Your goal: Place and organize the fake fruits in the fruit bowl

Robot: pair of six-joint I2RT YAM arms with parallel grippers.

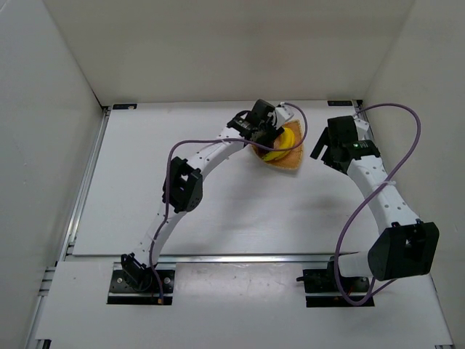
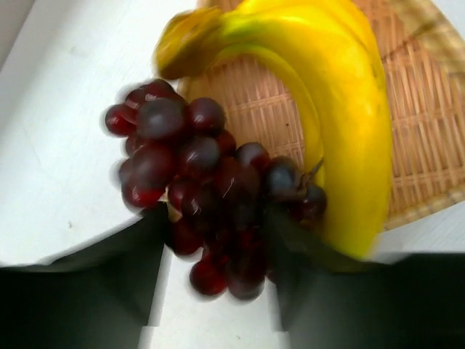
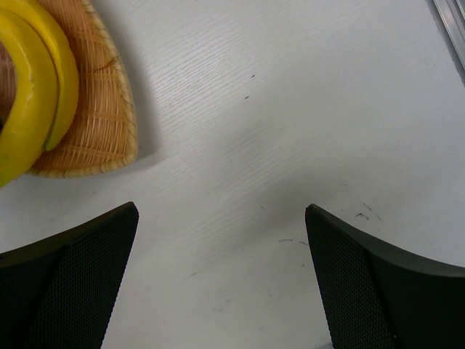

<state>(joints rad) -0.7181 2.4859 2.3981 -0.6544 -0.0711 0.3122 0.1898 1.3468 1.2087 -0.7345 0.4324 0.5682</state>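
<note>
The yellow banana point(image 2: 341, 109) lies curved in the tan woven fruit bowl point(image 2: 429, 145). My left gripper point(image 2: 218, 218) is opening around the bunch of dark purple-red grapes point(image 2: 211, 167), which hangs between the fingers at the bowl's edge, touching the banana. In the top view the left gripper point(image 1: 266, 135) is over the bowl point(image 1: 292, 166) and banana point(image 1: 285, 142); the grapes are hidden there. My right gripper point(image 3: 221, 218) is open and empty above bare table, to the right of the bowl point(image 3: 102, 109) and banana point(image 3: 29, 94). It also shows in the top view point(image 1: 322, 151).
White walls enclose the table on the left, back and right. A metal rail point(image 1: 87, 182) runs along the table's left edge, and another rail point(image 3: 452, 25) shows at the right. The cables of both arms loop above the table.
</note>
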